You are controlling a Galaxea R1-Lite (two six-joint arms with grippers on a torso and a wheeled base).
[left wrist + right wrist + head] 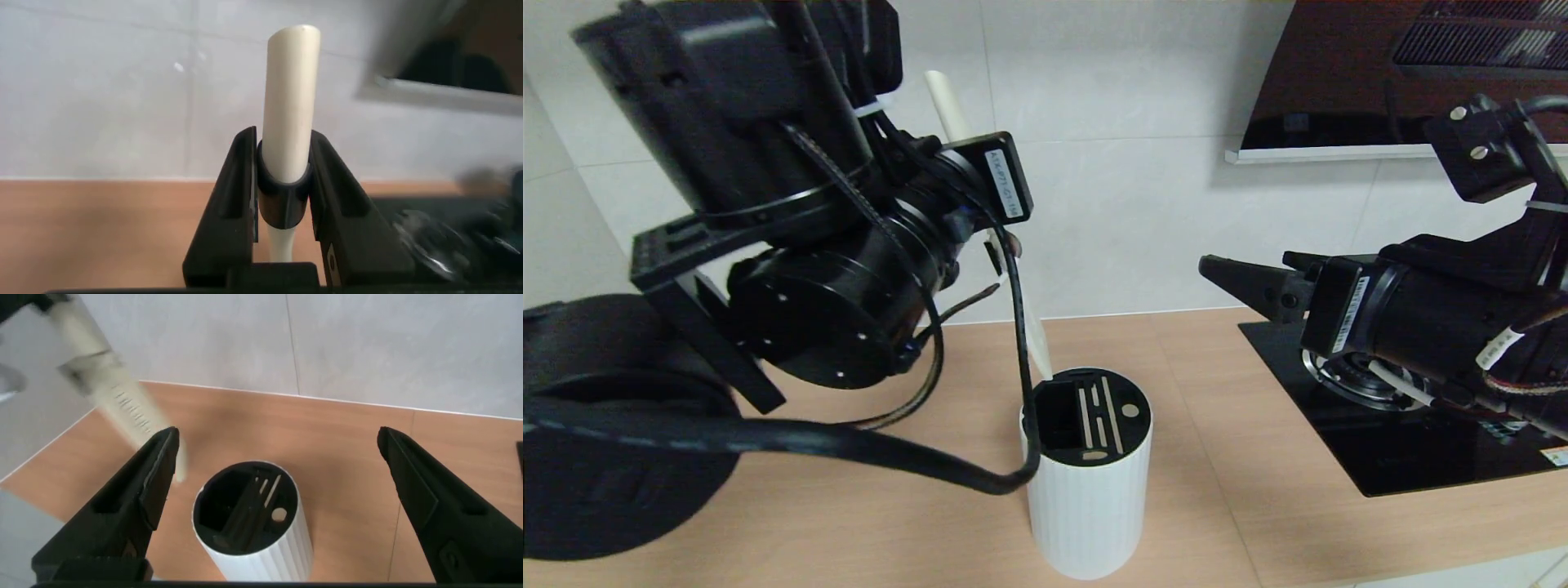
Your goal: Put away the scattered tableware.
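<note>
My left gripper [283, 163] is shut on the cream handle of a knife-like utensil [290, 90], held high above the wooden counter [849, 523]. Its pale blade [1036, 335] slants down to the far rim of a white ribbed cylindrical holder [1088, 482] with a black slotted top. I cannot tell whether the tip is inside a slot. My right gripper [1254, 273] hangs open to the right of the holder, above it, with nothing between its fingers. From the right wrist, the holder [253, 531] lies below the open fingers and the utensil [122, 396] slants beside it.
A black glass hob [1380, 457] with a burner lies on the counter at the right. A dark range hood [1405, 73] hangs on the tiled wall behind. The counter's front edge runs just in front of the holder.
</note>
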